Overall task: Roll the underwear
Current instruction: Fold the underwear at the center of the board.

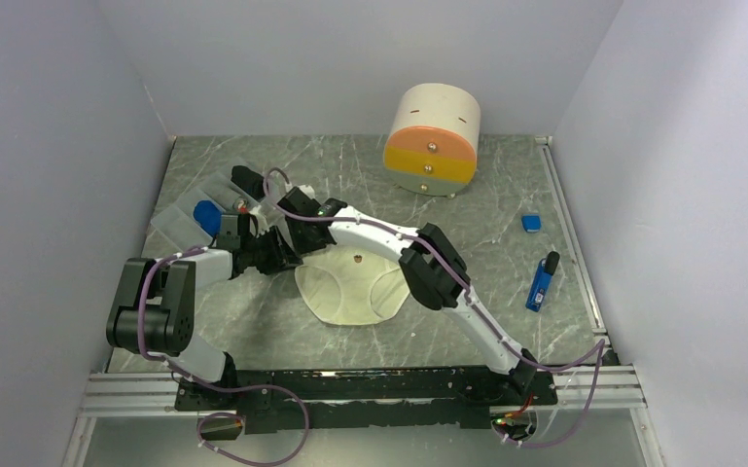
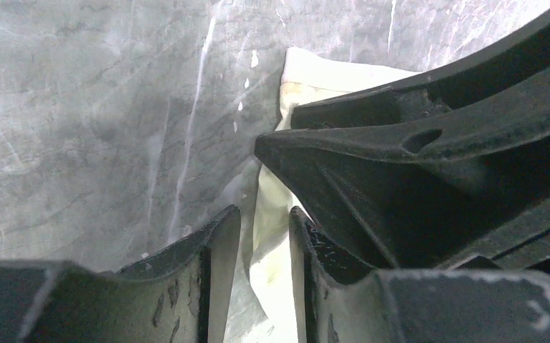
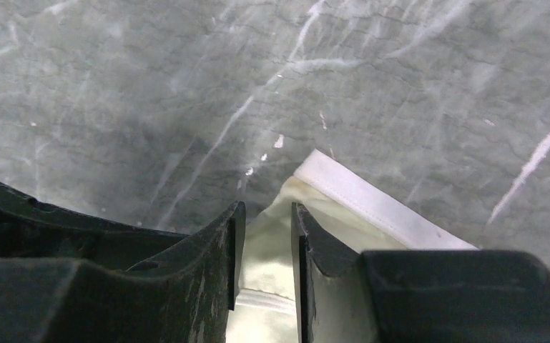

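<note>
Item: cream underwear (image 1: 350,297), a pale yellow-cream soft cloth garment with a white waistband. It lies flat and unrolled on the grey marbled table (image 1: 506,321), about mid-table.
Second item: royal blue cloth underwear (image 1: 206,216), in the clear plastic tray (image 1: 170,229) at far left. Neither arm touches it.
Left gripper (image 2: 264,214): at the far-left corner of the cream underwear. The fingers are narrowly apart and the cloth's edge lies between them, so I read it as closing on that edge, not yet clamped.
Right gripper (image 3: 264,211): just beside the left one, at the same corner. It is part open around the cloth, not yet closed on it, with the waistband corner showing just past its tips.
Key relation: from both claws the whole garment spreads to the right and towards the near edge. The waistband runs away rightward from that corner.
Long axis: roughly left to right across the table.
Nearer arm: the left arm's base is closer to this corner. The right arm reaches diagonally across the garment, covering its far edge.
Step (judgement): corner grip being made, roll not begun.
Next move (judgement): close on the corner, then carry it rightward over the flat cloth, both claws moving together.
Risk (judgement): only the corner is about to be held, so it could fold rather than roll.
</note>
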You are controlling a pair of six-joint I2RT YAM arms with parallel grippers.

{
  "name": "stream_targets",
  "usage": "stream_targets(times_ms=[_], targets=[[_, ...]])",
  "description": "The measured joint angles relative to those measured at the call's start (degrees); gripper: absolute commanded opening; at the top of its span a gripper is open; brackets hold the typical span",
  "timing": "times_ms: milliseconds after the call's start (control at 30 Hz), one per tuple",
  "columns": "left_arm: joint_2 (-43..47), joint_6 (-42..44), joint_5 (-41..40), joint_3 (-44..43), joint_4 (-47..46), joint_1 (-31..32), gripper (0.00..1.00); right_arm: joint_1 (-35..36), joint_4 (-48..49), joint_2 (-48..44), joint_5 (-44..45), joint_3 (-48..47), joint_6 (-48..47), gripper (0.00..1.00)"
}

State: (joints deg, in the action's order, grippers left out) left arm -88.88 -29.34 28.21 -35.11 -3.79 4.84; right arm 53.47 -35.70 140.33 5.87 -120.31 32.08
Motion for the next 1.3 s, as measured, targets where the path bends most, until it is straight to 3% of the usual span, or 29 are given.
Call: stream_targets(times_ms=[167, 400, 667, 1000, 1300], targets=[[-0.3, 0.3, 0.2, 0.0, -0.1, 0.0, 0.31, 0.8, -3.0, 0.5, 4.0, -1.8, -0.9, 0.34], [-0.1, 0.3, 0.3, 1.2, -2.1, -0.2, 0.34, 1.2, -4.8, 2.6, 6.3, -5.3, -2.5, 0.33], [-0.1, 0.7, 0.4, 1.5, -2.7, -0.1, 0.28, 1.6, -6.5, 5.4, 7.4, -9.8, -3.6, 0.25], [-1.5, 0.6, 0.9, 2.3, -5.8, 0.7, 0.06, 1.8, -7.8, 6.3, 9.0, -11.5, -4.2, 0.14], [-1.7, 0.7, 1.4, 1.3, -4.6, 1.0, 0.05, 1.3, -7.8, 6.6, 7.9, -12.0, -4.0, 0.06]])
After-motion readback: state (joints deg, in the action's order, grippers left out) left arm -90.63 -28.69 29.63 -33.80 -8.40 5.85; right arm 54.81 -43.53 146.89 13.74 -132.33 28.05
